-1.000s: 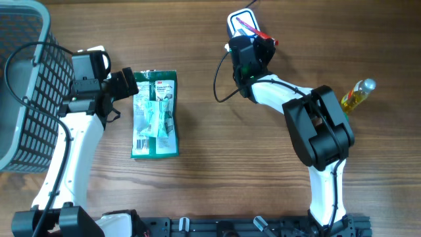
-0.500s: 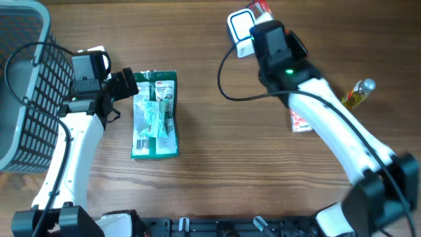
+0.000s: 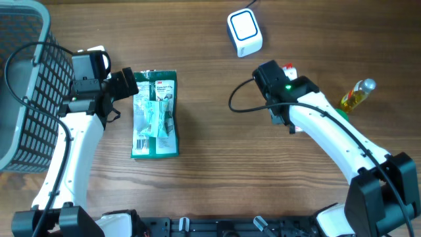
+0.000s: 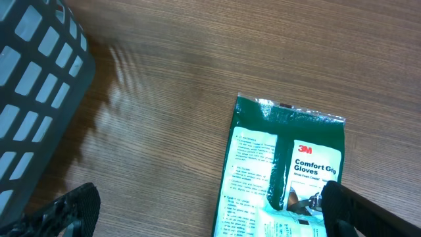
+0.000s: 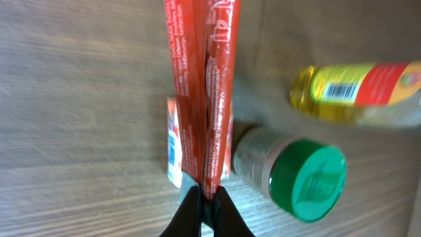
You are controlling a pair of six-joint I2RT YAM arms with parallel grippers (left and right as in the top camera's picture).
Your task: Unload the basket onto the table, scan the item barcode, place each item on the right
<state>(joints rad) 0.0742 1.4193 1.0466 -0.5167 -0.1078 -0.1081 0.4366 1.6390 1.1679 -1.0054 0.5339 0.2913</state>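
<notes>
Well, a grey basket stands at the upper left, while a bottle of yellow liquid lies far right, near a green-lidded jar. The right gripper, centre right and below the white scanner, is pinched tight on the thin red packet. The left gripper hangs spread wide just beside the green glove pack.

The table is matt, grained wood. Ahead of the left gripper, the green glove packet is glossy plastic; the basket beside it matt grey plastic. The red packet in the right gripper is shiny film.
</notes>
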